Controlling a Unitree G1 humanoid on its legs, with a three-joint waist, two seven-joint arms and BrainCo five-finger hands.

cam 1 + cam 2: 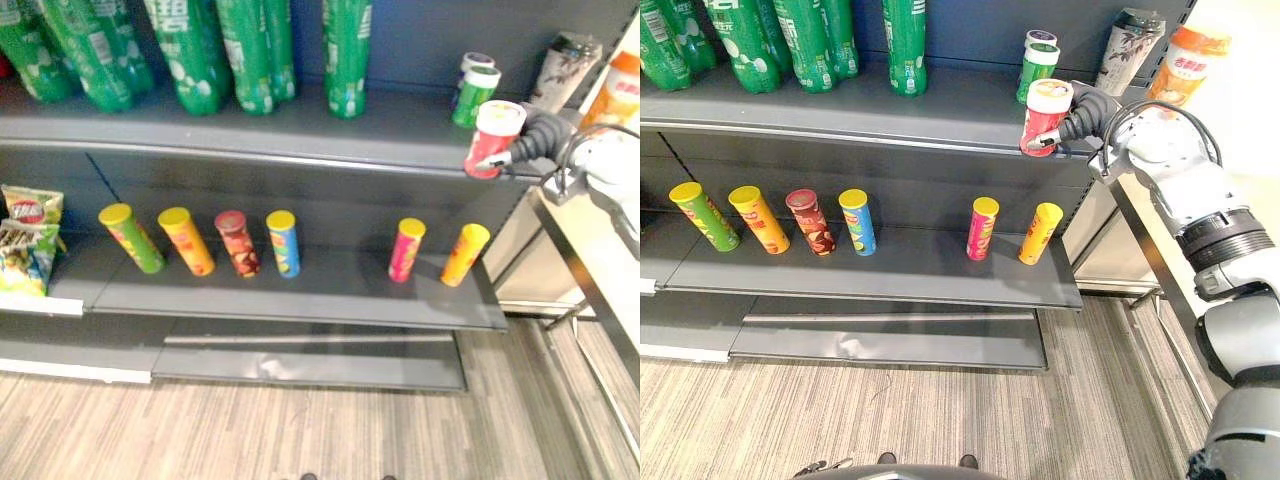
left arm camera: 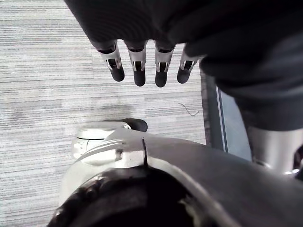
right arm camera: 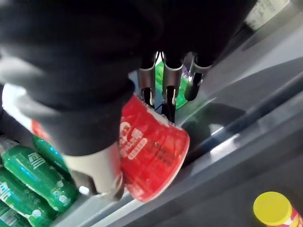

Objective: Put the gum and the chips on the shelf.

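My right hand (image 1: 1087, 115) is shut on a red gum canister (image 1: 1045, 118) with a white lid, fingers (image 3: 173, 90) and thumb curled round it. The canister (image 3: 151, 156) is tilted at the front edge of the upper shelf (image 1: 330, 135), near its right end; I cannot tell whether it rests on the shelf. Just behind it stand a green gum canister (image 1: 475, 95) and a purple-lidded one (image 1: 476, 62). Several chips cans lean in a row on the lower shelf (image 1: 300, 290), from a green one (image 1: 132, 238) to a yellow-orange one (image 1: 465, 254). My left hand (image 2: 142, 66) hangs open over the floor.
Green bottles (image 1: 250, 50) fill the upper shelf's left and middle. Snack bags (image 1: 25, 240) lie at the lower shelf's left end. A patterned cup (image 1: 1130, 50) and an orange cup (image 1: 1180, 65) stand right of my hand. A light-topped table stands on the right.
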